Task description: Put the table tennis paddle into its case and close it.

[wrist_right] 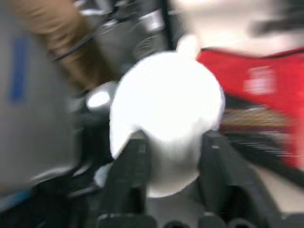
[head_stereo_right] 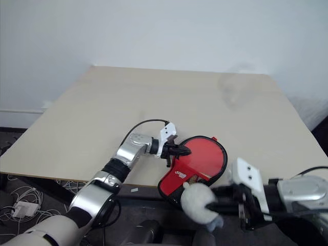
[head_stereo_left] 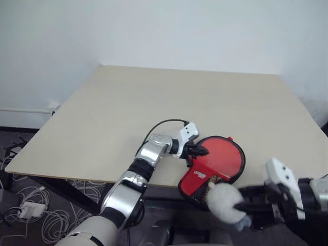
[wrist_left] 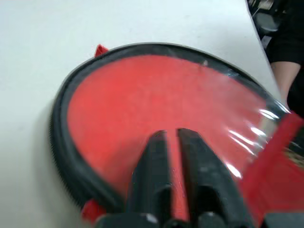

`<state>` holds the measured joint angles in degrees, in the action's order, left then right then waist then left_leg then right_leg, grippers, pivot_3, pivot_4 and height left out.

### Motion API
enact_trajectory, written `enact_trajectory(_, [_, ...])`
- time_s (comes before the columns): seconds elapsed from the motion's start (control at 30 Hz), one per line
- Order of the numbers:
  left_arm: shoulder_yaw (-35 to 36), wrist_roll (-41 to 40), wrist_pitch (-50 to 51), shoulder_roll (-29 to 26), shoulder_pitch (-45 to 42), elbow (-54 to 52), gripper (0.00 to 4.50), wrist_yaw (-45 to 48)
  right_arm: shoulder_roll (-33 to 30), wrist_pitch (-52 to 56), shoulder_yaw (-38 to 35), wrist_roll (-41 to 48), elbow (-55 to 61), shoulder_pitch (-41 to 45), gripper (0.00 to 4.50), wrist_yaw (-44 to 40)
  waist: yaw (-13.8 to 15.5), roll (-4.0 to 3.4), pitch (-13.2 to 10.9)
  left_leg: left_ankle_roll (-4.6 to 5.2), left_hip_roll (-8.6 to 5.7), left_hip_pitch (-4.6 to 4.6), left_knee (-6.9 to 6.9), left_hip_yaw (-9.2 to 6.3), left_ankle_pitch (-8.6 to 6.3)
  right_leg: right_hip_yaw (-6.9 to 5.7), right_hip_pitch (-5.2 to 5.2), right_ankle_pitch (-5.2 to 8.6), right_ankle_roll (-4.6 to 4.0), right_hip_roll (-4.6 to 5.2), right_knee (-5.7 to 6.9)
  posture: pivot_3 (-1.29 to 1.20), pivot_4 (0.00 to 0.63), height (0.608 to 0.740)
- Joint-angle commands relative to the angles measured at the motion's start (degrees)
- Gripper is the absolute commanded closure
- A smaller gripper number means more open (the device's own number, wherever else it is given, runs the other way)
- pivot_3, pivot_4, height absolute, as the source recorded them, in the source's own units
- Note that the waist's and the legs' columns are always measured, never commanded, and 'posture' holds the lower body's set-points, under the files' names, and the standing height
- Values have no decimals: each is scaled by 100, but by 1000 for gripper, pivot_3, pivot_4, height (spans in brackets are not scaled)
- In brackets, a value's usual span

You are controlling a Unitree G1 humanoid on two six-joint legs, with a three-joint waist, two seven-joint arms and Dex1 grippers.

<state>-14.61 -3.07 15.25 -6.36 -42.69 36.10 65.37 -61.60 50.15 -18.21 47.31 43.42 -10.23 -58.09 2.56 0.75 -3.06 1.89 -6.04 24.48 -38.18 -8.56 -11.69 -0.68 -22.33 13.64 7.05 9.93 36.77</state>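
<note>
At surface edge, your left gripper (head_stereo_left: 201,150), nearly closed, pins the case (head_stereo_left: 218,163); right gripper (wrist_right: 173,142) clasps fuzzy ball (head_stereo_left: 225,203), clearing it

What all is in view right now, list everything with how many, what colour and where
case: one, red with black edging and a clear front panel, at the table's near edge, its narrow end hanging off.
fuzzy ball: one, whitish, off the table in front of the case, between the right gripper's fingers.
table: one, beige, filling the middle.
cables: several, white and grey, on the floor at left.
left gripper: one, black fingers nearly together over the case's round part.
right gripper: one, black fingers on the ball.
</note>
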Motion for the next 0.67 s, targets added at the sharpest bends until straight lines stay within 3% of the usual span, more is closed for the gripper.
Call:
enact_trajectory(0.03, [174, -324, 418, -255, 41, -1071, 2965, 115, -66, 60, 10, -10, -523, 547, 1545, 194, 3, -3, 1, 0, 0, 0, 0, 1, 0, 2, -1, -2, -3, 0, 0, 0, 0, 698])
enact_trajectory(0.2, [664, -774, 1097, -1147, 268, -2242, 1295, 134, -61, -39, 442, -471, -1469, 1386, 0, 360, -16, -6, 3, 0, -3, -1, 0, 1, 0, 5, -8, -3, -5, 0, 0, 0, 0, 698])
enact_trajectory(0.33, [958, -1057, 1528, -1810, 684, -2944, 15, 81, 14, -231, 838, -919, -2177, 1867, 0, 392, -78, -29, 8, 0, 0, -10, 7, 1, 1, 14, -11, -7, -13, -9, 3, 0, 0, 698])
enact_trajectory(0.5, [1519, -1347, 1879, -2413, 1504, -3685, 15, -287, 387, -369, 1090, -1316, -2897, 2461, 0, 700, -78, -33, 7, -1, 3, -18, 12, -1, 0, 27, -18, -8, -15, -9, 3, 0, 0, 698])
enact_trajectory(0.67, [2032, -1578, 2070, -2681, 2189, -4023, 15, -746, 640, -432, 1268, -1715, -3347, 2651, 0, 977, -61, -35, 8, -1, 1, -27, 22, -1, 1, 43, -21, -9, -17, -9, 4, 0, 0, 698])
